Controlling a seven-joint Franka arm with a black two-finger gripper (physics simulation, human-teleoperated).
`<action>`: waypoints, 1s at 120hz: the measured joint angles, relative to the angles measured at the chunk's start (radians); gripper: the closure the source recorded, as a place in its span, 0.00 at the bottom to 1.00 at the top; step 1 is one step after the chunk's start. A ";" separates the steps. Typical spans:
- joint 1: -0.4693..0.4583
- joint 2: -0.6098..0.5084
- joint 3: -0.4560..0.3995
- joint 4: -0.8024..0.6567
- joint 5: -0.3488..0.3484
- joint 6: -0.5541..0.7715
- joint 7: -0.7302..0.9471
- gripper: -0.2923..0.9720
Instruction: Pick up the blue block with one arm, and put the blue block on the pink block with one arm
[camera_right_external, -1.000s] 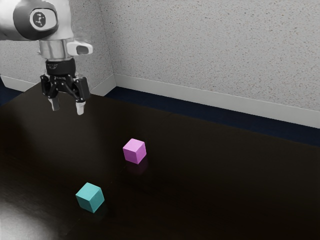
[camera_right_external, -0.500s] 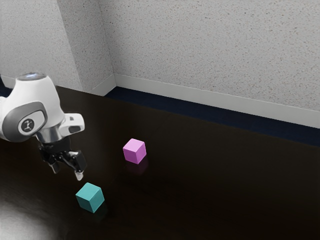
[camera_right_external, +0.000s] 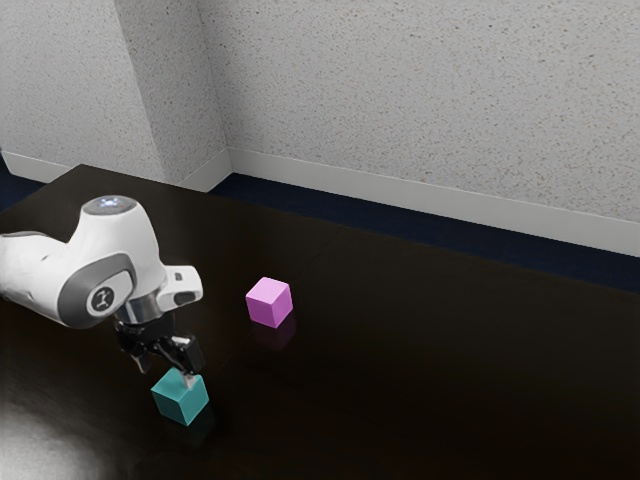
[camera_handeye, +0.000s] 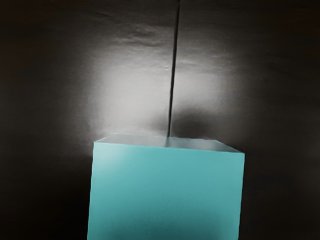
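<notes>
The blue block (camera_right_external: 181, 398), a teal cube, rests on the dark table near the front of the exterior view's left. My gripper (camera_right_external: 171, 377) hangs directly over it, fingers spread and open, with the tips level with the cube's top edge. One white fingertip (camera_right_external: 188, 381) shows against the cube's upper face. In the wrist view the blue block (camera_handeye: 165, 192) looms large just under my hand. The pink block (camera_right_external: 269, 301) sits on the table farther back, to the exterior view's right of the blue one and apart from it.
The dark glossy table (camera_right_external: 430, 370) stretches to the exterior view's right. A grey wall with a white baseboard (camera_right_external: 430, 200) runs behind it. A thin seam (camera_handeye: 173, 75) crosses the table surface beyond the blue block.
My arm has swung down from high at the upper left to just above the blue block, fingers still open. Neither block has moved.
</notes>
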 joint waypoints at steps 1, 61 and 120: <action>0.000 0.002 0.000 0.000 0.000 0.004 0.000 0.23; 0.000 0.054 -0.015 -0.035 0.001 0.100 0.010 0.24; -0.007 0.115 0.010 -0.006 0.004 0.153 0.014 0.49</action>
